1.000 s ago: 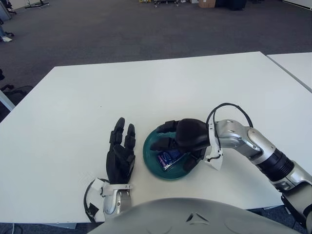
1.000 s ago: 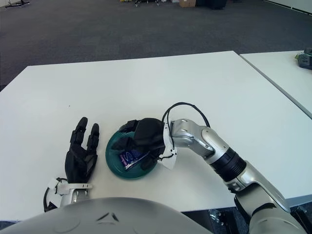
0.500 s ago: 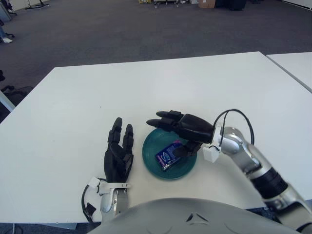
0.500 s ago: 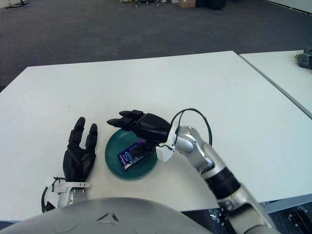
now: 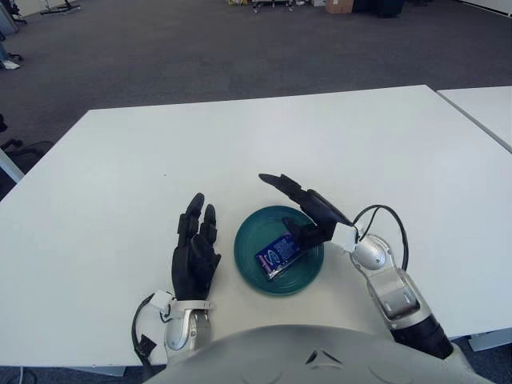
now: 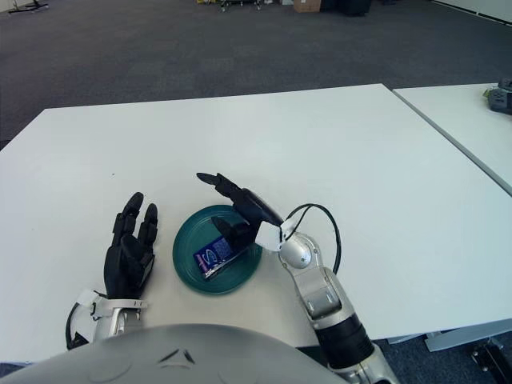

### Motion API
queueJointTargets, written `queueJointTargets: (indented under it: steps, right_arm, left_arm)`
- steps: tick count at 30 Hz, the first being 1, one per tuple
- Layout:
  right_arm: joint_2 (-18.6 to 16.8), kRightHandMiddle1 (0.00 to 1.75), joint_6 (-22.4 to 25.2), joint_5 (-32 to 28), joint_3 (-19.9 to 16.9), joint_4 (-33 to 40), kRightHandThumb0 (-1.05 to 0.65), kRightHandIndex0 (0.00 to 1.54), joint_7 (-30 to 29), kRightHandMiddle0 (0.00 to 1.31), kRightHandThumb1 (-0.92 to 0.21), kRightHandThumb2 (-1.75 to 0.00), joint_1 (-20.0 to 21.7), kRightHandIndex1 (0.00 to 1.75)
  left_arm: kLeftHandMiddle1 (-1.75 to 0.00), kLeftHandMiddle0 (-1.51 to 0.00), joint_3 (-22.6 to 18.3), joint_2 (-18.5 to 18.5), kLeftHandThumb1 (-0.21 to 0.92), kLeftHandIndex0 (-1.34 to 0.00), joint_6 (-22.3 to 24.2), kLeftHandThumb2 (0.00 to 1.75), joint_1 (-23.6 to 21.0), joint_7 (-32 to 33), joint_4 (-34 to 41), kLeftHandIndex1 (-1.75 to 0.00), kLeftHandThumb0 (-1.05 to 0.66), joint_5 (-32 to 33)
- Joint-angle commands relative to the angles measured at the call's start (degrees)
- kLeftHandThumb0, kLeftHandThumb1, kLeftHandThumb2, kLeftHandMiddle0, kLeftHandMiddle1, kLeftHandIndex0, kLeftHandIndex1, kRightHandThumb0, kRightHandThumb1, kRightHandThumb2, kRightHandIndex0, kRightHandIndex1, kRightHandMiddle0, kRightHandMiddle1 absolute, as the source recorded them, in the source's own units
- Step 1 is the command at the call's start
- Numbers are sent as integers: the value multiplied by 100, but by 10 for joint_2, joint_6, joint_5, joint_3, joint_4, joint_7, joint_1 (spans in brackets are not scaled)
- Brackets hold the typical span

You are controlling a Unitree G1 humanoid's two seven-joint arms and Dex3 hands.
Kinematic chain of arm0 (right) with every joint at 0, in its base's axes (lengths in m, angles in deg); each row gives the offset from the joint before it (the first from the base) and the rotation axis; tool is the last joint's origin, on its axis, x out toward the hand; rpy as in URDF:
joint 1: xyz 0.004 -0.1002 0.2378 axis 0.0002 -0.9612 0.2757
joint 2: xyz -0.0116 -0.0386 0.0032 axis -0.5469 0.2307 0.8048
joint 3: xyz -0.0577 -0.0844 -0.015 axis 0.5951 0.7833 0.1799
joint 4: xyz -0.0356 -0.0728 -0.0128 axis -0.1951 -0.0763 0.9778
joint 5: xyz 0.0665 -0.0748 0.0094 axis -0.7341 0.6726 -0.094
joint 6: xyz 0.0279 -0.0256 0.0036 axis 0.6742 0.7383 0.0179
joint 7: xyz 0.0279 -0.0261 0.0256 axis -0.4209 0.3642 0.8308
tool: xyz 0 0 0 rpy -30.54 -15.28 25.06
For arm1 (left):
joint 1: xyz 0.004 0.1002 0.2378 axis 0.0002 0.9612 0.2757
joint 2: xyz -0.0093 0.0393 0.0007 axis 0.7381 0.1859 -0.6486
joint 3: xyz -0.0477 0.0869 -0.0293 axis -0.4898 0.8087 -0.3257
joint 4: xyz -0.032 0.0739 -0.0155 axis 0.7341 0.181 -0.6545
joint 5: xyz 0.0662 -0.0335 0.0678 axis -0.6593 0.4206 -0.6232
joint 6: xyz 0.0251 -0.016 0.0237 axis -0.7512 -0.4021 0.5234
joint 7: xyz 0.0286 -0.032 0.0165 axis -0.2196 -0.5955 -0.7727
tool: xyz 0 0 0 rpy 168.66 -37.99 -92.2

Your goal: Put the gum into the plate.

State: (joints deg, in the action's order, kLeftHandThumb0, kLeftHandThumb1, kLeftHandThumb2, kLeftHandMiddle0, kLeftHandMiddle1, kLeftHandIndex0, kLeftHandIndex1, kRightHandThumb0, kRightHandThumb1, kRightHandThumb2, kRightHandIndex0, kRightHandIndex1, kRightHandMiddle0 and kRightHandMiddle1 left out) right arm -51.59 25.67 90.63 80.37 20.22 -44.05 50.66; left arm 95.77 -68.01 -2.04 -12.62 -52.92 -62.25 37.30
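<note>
Gum (image 5: 278,255) seated in plate (image 5: 250,266), lower centre, long axis diagonal. Right hand (image 5: 308,210) raised just right of gum, fingers spread, empty. Left hand (image 5: 194,250) open, left of plate.

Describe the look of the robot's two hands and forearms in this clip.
Both the left hand and right hand are matte black, with three thick segmented fingers each. Each joins a silver metal wrist through a small white bracket. A black cable loops at each wrist. The right forearm is silver, ending in a black ribbed section.
</note>
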Motion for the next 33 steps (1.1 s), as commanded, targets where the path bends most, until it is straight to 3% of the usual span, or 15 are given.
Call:
queueJointTargets:
  steps: [1, 5, 16, 20, 29, 33]
  right_arm:
    - [-29, 35, -3, -48, -28, -44, -98, 20, -23, 0, -92, -90, -8, 2]
    - [-43, 36, -16, -84, -66, -112, -94, 21, -40, 0, -92, -92, -4, 2]
    - [-43, 52, 23, -144, -139, -86, -88, 23, -54, 0, -92, -97, -15, 1]
    - [-29, 59, 24, -168, -182, -112, -87, 25, -54, 0, -92, -99, -4, 2]
    - [-39, 70, 30, -183, -212, -131, -89, 28, -73, 0, -92, -97, 13, 2]
    - [-27, 73, 8, -195, -238, -182, -93, 32, -65, 0, -92, -95, 28, 3]
  left_arm:
    - [-1, -23, 2, -29, 92, 0, 19, 72, 10, -3, -11, -83, -104, 21]
    - [-1, -20, 10, -20, 92, -1, 19, 74, 15, 3, -1, -84, -103, 6]
    - [0, -17, 11, -15, 92, 0, 24, 81, 23, 13, 7, -76, -103, -12]
    - [0, -17, 4, -14, 92, 0, 27, 83, 23, 13, 1, -68, -104, -6]
    - [0, -18, -9, -8, 92, 0, 25, 84, 13, -3, -19, -58, -105, 7]
    - [0, -17, -13, -6, 92, 0, 26, 85, 12, -3, -21, -56, -105, 5]
